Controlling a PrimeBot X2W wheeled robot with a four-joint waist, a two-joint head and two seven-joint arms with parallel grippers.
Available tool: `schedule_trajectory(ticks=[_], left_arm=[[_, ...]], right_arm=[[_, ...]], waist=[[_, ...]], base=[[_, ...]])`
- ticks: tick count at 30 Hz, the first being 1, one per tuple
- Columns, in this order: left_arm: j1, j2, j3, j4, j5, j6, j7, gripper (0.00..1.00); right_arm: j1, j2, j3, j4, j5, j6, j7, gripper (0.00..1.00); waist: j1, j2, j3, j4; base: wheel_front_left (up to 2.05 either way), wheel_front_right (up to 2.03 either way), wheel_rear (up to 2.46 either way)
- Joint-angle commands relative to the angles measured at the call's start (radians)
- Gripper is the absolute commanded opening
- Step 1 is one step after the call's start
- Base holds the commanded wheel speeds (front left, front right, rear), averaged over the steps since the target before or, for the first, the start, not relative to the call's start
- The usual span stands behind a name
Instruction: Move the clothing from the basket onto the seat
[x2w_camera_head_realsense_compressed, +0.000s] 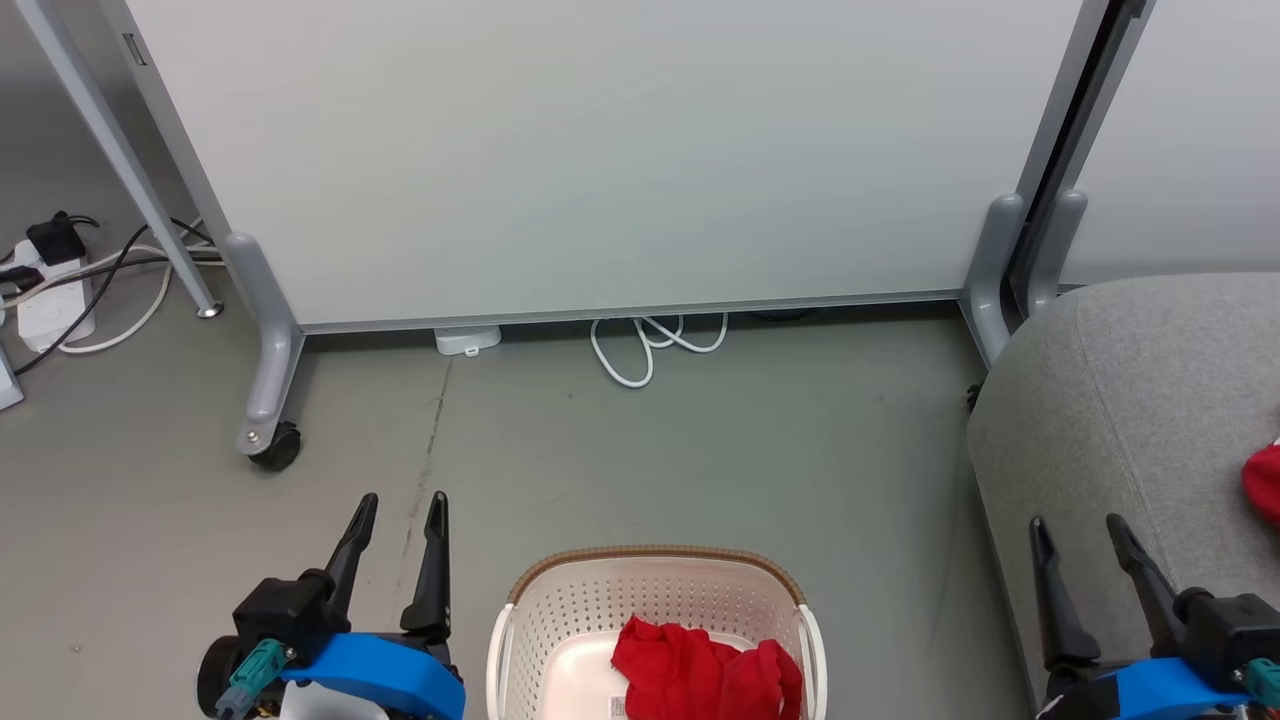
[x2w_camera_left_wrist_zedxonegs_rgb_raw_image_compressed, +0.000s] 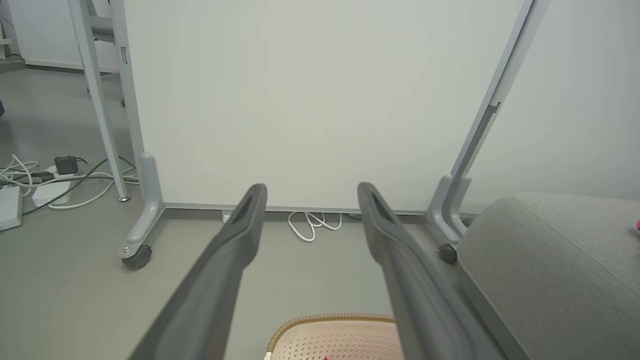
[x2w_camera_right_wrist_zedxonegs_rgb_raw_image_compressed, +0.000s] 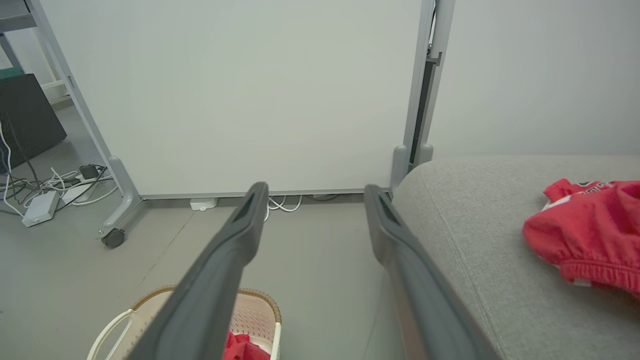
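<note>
Hovering high over the grey floor (x2w_camera_head_realsense_compressed: 700, 430), my left gripper (x2w_camera_head_realsense_compressed: 403, 500) sits just left of the basket (x2w_camera_head_realsense_compressed: 655, 553), its two dark fingers apart with nothing between them. My right gripper (x2w_camera_head_realsense_compressed: 1076, 522) is by the left edge of the seat (x2w_camera_head_realsense_compressed: 1120, 400), its fingers likewise spread and empty.

Between the two grippers the basket stands on the floor, its near part cut off by the head view's bottom edge. A crumpled red garment (x2w_camera_head_realsense_compressed: 700, 665) lies inside it, towards its right side. A second red garment (x2w_camera_right_wrist_zedxonegs_rgb_raw_image_compressed: 585, 240) rests on top of the seat, well to the right, showing white trim and a strip of black-and-white lettering at its far edge.

Beyond the basket stands a pale partition panel (x2w_camera_head_realsense_compressed: 600, 150) on castered feet, with a looped white cable (x2w_camera_head_realsense_compressed: 650, 345) on the floor beneath it. A power strip (x2w_camera_head_realsense_compressed: 50, 300) with plugs lies far left.
</note>
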Motion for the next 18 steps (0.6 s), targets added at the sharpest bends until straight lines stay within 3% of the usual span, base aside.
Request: schedule_trajectory(ticks=[1, 18], left_arm=[[0.006, -0.001, 0.006, -0.003, 0.005, -0.002, -0.003, 1.00], [0.004, -0.001, -0.013, -0.002, 0.008, -0.002, -0.003, 1.00]], right_arm=[[-0.002, 0.002, 0.008, 0.007, 0.006, 0.000, -0.008, 1.00], [-0.019, 0.002, 0.029, 0.031, 0.014, 0.000, -0.019, 1.00]], waist=[[0.0000, 0.0000, -0.001, 0.000], [0.0000, 0.0000, 0.009, -0.001]], base=[[0.00, 0.00, 0.00], [0.00, 0.00, 0.00]])
